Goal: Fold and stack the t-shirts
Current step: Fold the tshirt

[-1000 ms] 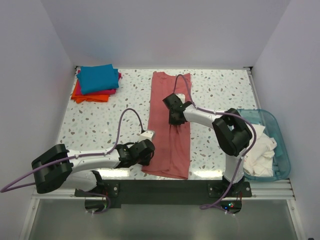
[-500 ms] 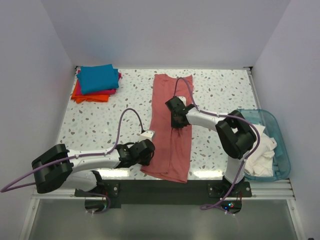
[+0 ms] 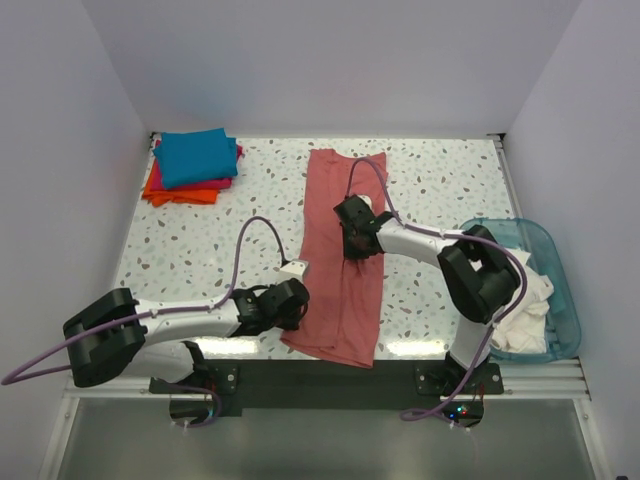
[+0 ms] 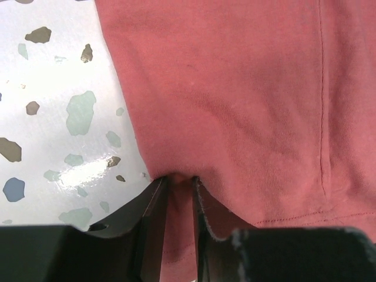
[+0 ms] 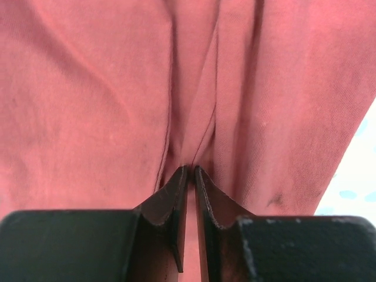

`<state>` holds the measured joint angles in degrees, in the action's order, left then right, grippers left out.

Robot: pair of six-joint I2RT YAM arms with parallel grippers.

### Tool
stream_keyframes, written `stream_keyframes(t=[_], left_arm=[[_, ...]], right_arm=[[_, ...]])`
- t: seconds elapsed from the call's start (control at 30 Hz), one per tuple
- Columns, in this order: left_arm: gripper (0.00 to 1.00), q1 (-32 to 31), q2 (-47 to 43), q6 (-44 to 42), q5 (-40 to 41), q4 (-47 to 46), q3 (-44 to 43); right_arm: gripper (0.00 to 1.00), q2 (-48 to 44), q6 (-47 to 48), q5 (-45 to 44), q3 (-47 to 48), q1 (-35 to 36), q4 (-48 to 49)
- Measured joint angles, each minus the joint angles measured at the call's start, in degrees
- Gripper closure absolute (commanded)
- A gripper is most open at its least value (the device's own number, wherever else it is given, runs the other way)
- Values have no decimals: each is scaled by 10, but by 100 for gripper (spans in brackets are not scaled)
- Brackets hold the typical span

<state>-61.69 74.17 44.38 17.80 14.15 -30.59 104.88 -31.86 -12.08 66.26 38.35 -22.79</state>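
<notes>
The salmon-red t-shirt [image 3: 335, 200] lies as a long folded strip down the middle of the table. My left gripper [image 3: 299, 303] is part open at its left edge near the hem; the wrist view shows cloth [image 4: 235, 88] between the parted jaws [image 4: 179, 183]. My right gripper [image 3: 353, 243] is shut on a pinch of the shirt's middle, with folds [image 5: 117, 88] running up from the jaws [image 5: 191, 169]. The teal-blue shirt [image 3: 196, 155] tops the folded stack at the far left, over the magenta-pink [image 3: 236, 157] and orange [image 3: 178, 193] ones.
A translucent blue tub [image 3: 560, 300] with white cloth [image 3: 522, 300] in it stands at the right edge, next to the right arm. The speckled tabletop [image 3: 190, 250] shows bare between the stack and the shirt. White walls close in the left, back and right.
My right gripper has moved a little nearer and to the right with the cloth, and the shirt's strip has shifted slightly with it. The left gripper holds still.
</notes>
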Motion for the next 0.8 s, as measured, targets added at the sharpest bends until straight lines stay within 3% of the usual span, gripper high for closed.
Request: stream_keyframes(t=[0.07,0.23,0.47,0.57,0.6,0.63,0.8], left_arm=[[75,1,-3,4,1,-5,5],[79,2,-20,17,0,-14,21],[82,2,-83,27,-12,39,39],[65,2,-125,29,-21,65,41],[54,2,-139,29,-26,71,41],[49,2,-151,30,-31,77,41],[40,1,-202,32,-70,82,58]], right_arm=[[86,-6,5,9,-1,1,-1],[55,-27,11,13,-5,8,-4],[48,-165,-1,3,-63,11,-41],[48,-258,-20,10,-119,11,-49],[48,-286,-28,16,-141,11,-51],[48,-316,-38,28,-169,12,-48],[48,-422,-111,75,-303,63,-68]])
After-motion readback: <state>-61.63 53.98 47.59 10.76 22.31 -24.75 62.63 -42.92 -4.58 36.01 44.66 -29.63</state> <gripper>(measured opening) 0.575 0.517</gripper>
